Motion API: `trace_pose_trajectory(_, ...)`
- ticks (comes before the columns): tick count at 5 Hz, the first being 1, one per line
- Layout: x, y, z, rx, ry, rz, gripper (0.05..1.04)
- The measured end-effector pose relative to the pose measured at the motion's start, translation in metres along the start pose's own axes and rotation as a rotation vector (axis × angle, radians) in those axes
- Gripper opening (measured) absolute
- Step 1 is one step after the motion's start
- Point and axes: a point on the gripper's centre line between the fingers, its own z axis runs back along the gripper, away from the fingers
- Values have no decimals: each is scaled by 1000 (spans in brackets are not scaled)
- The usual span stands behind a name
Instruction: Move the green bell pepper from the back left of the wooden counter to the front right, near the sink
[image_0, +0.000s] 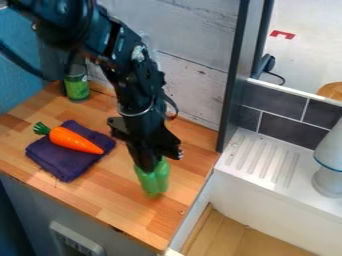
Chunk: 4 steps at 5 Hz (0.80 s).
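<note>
The black gripper (148, 164) hangs down over the right part of the wooden counter, at the upper end of a green object (153, 181). It overlaps the object's top, hiding part of it; whether it grips the object cannot be told. To the left, an orange toy carrot (75, 140) with a green top lies across a folded dark purple cloth (53, 158). At the back left stands a green container (77, 87), partly behind the arm.
The wooden counter (127, 212) ends at a white sink unit with a ridged drainboard (260, 159) on the right. A white and grey object (328, 170) stands at the right edge. A dark upright post (235, 80) and a pale plank wall (194, 65) rise behind.
</note>
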Motion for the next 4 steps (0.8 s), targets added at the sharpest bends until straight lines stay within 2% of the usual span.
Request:
trace_pose_trajectory(2, 4, 0, -8, -2, 9, 4, 141)
trace_pose_trajectory(3, 4, 0, -9, -2, 12, 4, 350)
trace_pose_trajectory(4, 2, 1, -9, 2, 24, 10, 621)
